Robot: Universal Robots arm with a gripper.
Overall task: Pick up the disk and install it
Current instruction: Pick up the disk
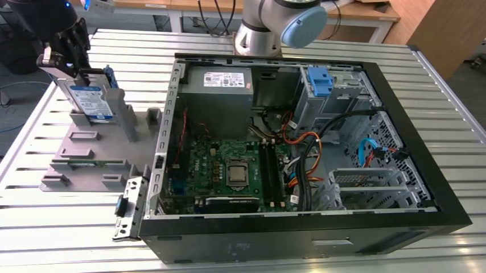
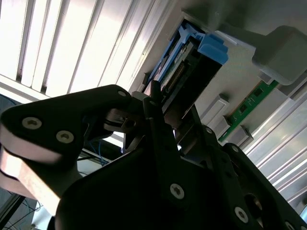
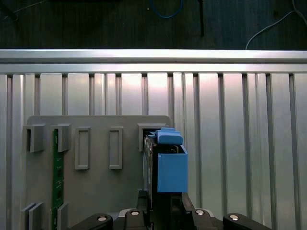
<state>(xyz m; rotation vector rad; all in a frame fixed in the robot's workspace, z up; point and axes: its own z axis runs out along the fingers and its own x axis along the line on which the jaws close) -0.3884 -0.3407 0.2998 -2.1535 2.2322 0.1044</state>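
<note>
In the upper left of the exterior view, the disk (image 1: 93, 102) is stood upright in a slot of the grey fixture (image 1: 83, 149), with its top edge pinched by the gripper (image 1: 77, 69). A blue bracket (image 1: 322, 79) is seated in the open computer case (image 1: 425, 170), at upper right.

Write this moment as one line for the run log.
stage: pick | gripper: at top edge of disk, grip unclear | disk: upright at grey holder | computer case: open, disk not inside
</note>
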